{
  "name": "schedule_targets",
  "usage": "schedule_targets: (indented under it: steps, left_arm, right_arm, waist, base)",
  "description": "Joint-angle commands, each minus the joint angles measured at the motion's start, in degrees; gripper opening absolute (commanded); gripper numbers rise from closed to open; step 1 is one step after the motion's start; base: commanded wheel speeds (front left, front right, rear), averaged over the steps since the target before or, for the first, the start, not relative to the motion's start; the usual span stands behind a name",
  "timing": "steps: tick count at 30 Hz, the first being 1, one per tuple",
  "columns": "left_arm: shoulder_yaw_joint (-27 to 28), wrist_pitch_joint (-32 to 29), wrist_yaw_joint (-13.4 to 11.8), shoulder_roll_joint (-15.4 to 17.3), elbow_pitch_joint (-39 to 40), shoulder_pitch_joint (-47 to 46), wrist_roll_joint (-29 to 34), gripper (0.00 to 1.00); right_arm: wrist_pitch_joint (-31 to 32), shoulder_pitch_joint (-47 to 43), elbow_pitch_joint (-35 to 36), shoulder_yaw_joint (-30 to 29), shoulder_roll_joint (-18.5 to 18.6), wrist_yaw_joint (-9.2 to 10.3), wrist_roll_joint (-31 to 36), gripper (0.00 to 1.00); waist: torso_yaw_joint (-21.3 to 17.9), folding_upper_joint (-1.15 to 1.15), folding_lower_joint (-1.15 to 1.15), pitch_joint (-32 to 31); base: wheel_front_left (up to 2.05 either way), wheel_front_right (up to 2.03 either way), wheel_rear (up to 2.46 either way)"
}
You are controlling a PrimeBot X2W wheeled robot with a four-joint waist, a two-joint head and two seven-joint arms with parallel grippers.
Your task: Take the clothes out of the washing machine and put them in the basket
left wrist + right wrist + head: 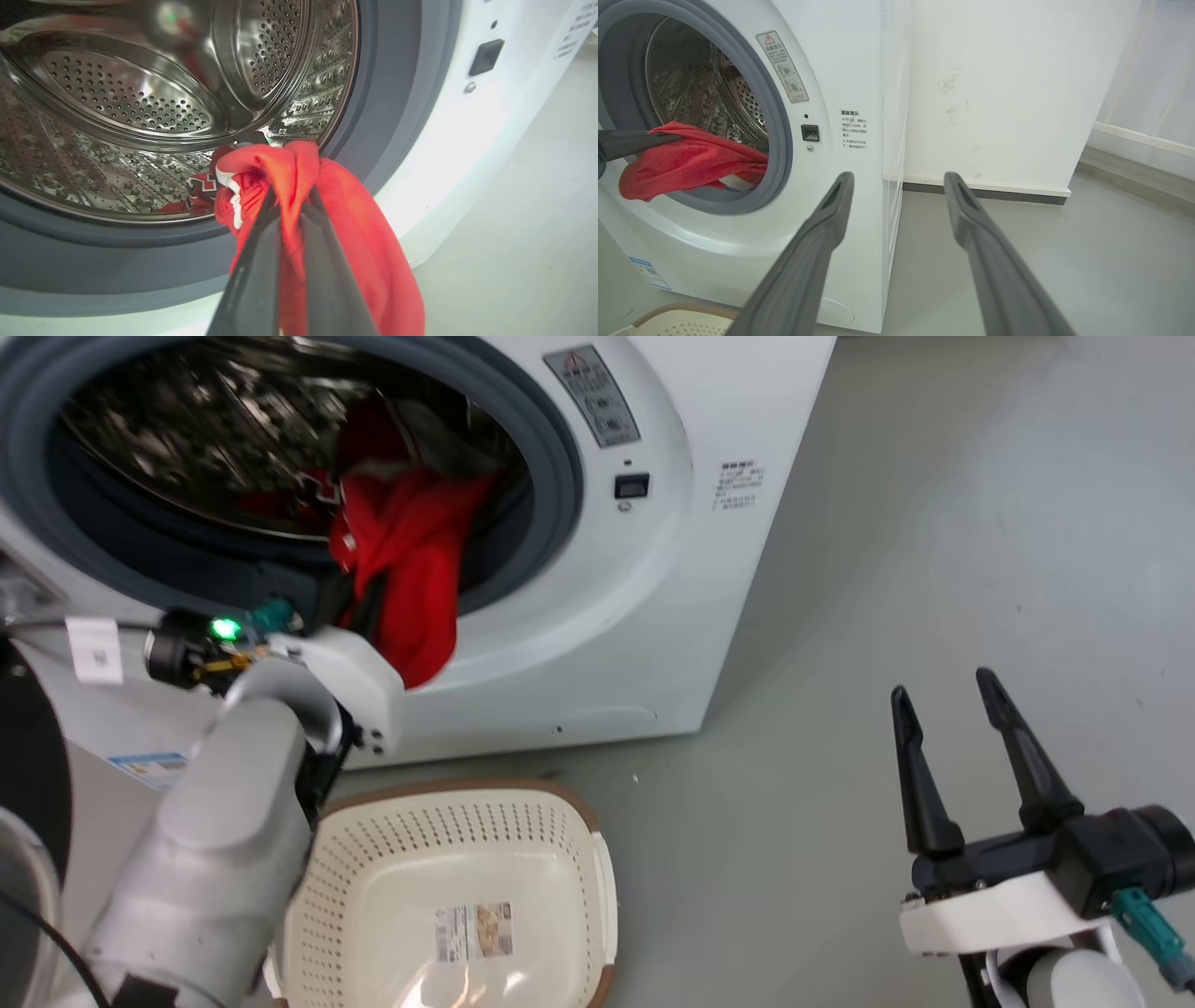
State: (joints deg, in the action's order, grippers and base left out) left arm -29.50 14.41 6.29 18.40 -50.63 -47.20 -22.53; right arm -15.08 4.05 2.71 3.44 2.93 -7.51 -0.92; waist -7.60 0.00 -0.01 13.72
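A red garment of the clothes [411, 574] hangs out over the grey ring of the white washing machine [653, 616]. My left gripper [292, 196] is shut on the red garment [355, 233] at the drum's mouth. More red cloth with white trim [205, 186] lies on the steel drum floor behind it. The cream basket [579, 821] stands on the floor below the machine's opening, with a label on its bottom. My right gripper [943, 695] is open above the floor to the right, holding nothing. In the right wrist view the garment [686, 161] droops from the left fingers [626, 142].
Grey floor [934, 523] spreads to the right of the machine. A white wall [994, 93] with a dark skirting stands behind it. My pale left forearm [215, 840] crosses the basket's left side.
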Motion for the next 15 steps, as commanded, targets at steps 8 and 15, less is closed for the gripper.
schedule_targets:
  steps: [8,15]
  left_arm:
    - [1.18,0.85,-2.95,1.65,12.77,12.94,-0.73,0.00]
    - [0.23,-0.91,-6.39,4.50,26.48,25.36,-0.92,0.00]
  right_arm:
    - [-0.14,-4.76,-0.73,0.54,-0.10,0.05,0.64,1.00]
    - [-0.14,-7.46,-1.06,0.71,-0.10,0.04,0.73,1.00]
  waist:
    - [3.03,0.00,0.01,-8.72]
    - [4.07,0.00,0.01,-11.94]
  base:
    - [0.00,0.00,0.00]
    - [0.00,0.00,0.00]
